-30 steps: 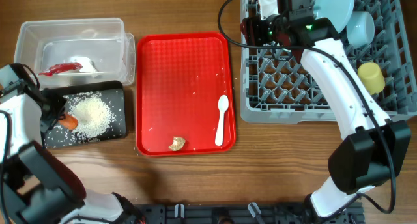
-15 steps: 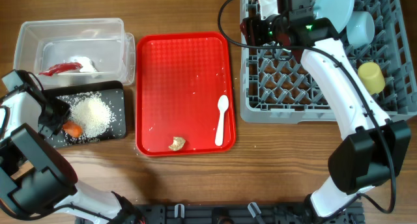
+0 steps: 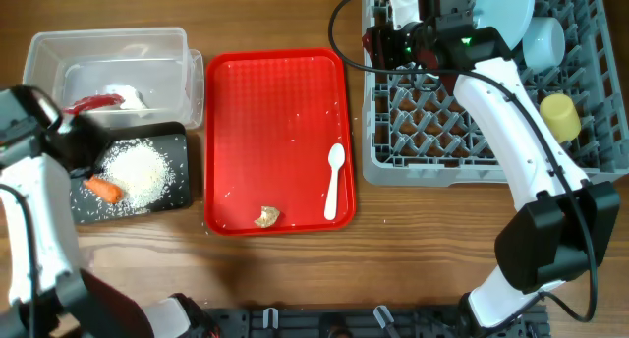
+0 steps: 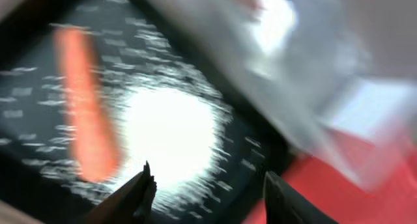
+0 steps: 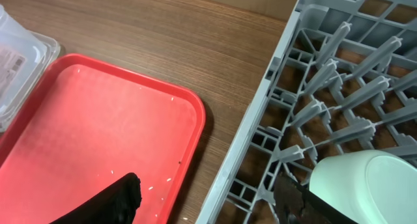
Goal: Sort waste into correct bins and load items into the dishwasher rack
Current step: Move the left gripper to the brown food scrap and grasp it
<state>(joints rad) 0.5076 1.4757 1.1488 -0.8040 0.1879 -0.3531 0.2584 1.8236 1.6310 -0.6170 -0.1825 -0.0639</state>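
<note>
Left hand hovers over the black tray, fingers apart with nothing between them, though that view is badly smeared. In the shallow tray sits a mound of white rice grains, with the orange carrot lying beside it and loose grains scattered around. Behind it, the clear tub holds the red-and-white wrapper. The glossy red serving tray carries the white spoon and the brown lump near its front edge. Right hand is spread wide at the grey rack, all grid and upright pegs, gripping nothing. A pale rounded bowl sits just beside one finger. The plate, light blue bowl and yellow cup stand in the rack.
</note>
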